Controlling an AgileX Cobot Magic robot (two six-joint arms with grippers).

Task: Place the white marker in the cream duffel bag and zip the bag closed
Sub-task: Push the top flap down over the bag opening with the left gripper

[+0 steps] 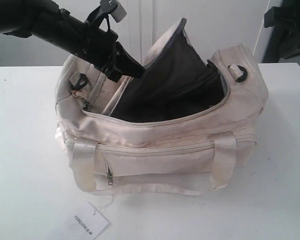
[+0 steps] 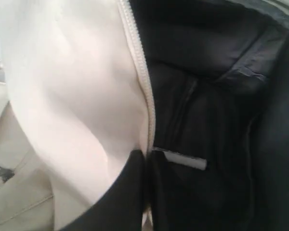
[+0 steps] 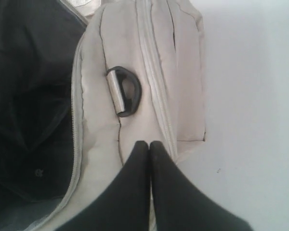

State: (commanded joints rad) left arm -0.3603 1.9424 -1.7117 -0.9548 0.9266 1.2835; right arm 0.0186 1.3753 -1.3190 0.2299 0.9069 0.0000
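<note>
Gaping upward, the cream duffel bag [image 1: 165, 150] runs left-to-right — right hand [image 3: 149, 144] pinched together, left hand [image 1: 132, 70] indiscernible.

Cream duffel bag [image 1: 190, 165] sits mid white table [image 1: 25, 190], long side toward near edge. Curved top flap [image 1: 175, 55] unzipped, standing up toward far side, dark lining exposed; main compartment open. Left gripper [image 1: 136, 70] on black arm reaches in from far left, tip against flap's left edge; grip not discernible. Black strap ring [image 1: 81, 80] on left end, second ring [image 1: 238, 73] on right end. Gold keychain [image 1: 80, 94] hangs below left ring. Satin handle [image 1: 84, 162] drapes over front, left. Paper tag [image 1: 90, 225] printed TONIJON lies near, left of centre.
</note>
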